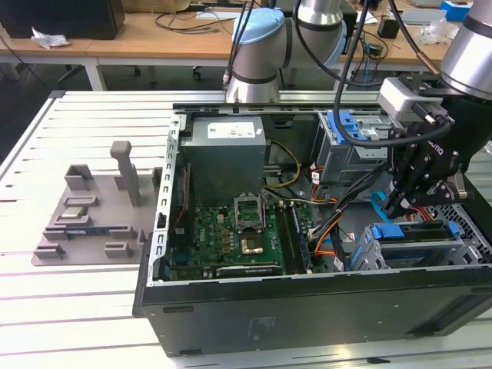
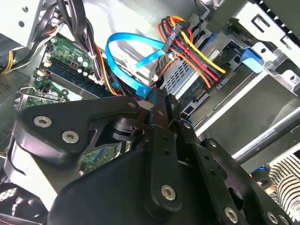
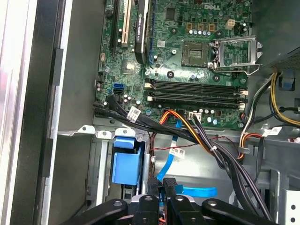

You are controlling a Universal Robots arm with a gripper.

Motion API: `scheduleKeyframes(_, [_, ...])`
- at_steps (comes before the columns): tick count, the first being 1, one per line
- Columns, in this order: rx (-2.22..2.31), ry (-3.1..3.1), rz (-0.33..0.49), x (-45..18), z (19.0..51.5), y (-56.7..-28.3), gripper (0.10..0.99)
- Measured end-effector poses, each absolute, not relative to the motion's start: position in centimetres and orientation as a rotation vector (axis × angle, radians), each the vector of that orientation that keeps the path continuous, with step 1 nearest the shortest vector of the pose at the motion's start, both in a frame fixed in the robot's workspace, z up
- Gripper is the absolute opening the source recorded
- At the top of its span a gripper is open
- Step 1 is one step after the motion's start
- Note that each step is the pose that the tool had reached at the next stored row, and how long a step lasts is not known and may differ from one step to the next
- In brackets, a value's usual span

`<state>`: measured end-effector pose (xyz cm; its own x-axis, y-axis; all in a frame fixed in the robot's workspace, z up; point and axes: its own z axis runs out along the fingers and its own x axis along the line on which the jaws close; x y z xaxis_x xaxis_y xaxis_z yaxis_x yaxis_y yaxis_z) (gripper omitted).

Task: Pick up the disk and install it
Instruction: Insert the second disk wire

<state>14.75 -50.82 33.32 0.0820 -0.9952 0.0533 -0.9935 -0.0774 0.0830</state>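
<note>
The black, multi-link robot gripper (image 1: 401, 201) hangs inside the open black desktop computer case (image 1: 307, 304), toward the exterior view's right, just above the metal drive cage (image 1: 419, 246) at the near corner. In both wrist views its two slim black fingers (image 3: 161, 190) stand pressed together with something thin between them.

The disk (image 1: 419, 234), a flat silver-grey metal hard drive framed by a blue plastic carrier bracket, sits in that cage, directly below the fingertips. In the second wrist view the drive (image 2: 187, 77) lies in its bay with a plug of red, yellow, orange and black wires (image 2: 197, 56) at its end and a blue flat data cable (image 2: 126, 56) looping beside it. Whether the fingertips touch the drive cannot be told.

In the first wrist view a blue plastic latch piece (image 3: 126, 161) lies atop the cage, just beside the fingers. The green motherboard (image 1: 231, 238) fills the case floor toward the exterior view's left. A grey plastic fixture tray (image 1: 92, 207) rests on the white slatted table (image 1: 69, 307), well apart from the case.
</note>
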Motion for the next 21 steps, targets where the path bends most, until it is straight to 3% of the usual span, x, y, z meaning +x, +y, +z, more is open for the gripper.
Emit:
scheduleKeyframes(14, [2.237,-2.065,-0.026,15.8,35.5,-50.9,0.161])
scheduleKeyframes(21, [2.236,-2.066,-0.027,16.5,35.3,-53.6,0.161])
